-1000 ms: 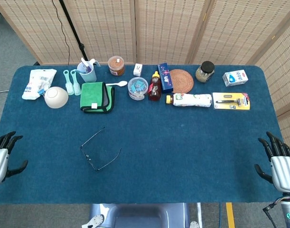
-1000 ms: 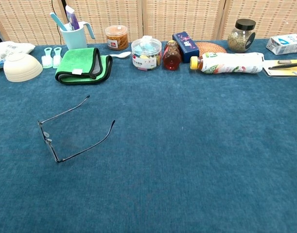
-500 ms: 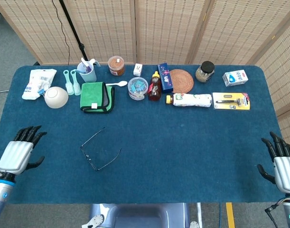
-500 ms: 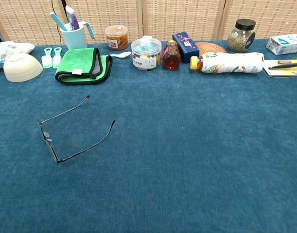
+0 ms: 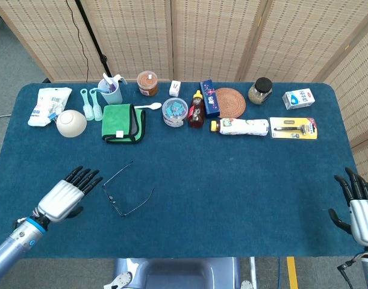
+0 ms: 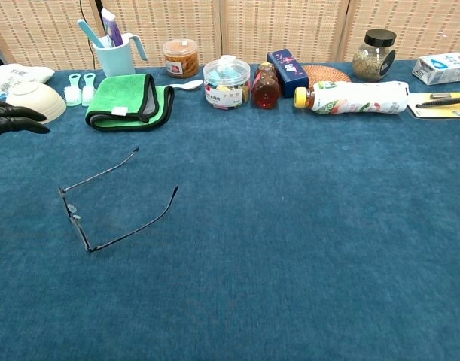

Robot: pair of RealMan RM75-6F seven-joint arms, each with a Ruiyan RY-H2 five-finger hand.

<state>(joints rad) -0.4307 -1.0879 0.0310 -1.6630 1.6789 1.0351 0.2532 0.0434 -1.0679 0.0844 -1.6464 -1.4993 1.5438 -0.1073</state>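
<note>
- Head view: the left hand (image 5: pixel 66 195) hangs over the blue felt surface (image 5: pixel 244 180), fingers spread and holding nothing, fingertips aimed up-right at the thin black wire-frame glasses (image 5: pixel 124 189).
- The glasses lie open just to its right, lens front nearest the hand, temples trailing away to the right.
- The right hand (image 5: pixel 359 208) sits at the far right edge, fingers apart, empty and well apart from the glasses; the left is clearly nearer.
- Chest view: only dark fingertips (image 6: pixel 11 119) of the left hand poke in at the left edge, above the glasses (image 6: pixel 102 203), near the white bowl (image 6: pixel 35 101).
</note>
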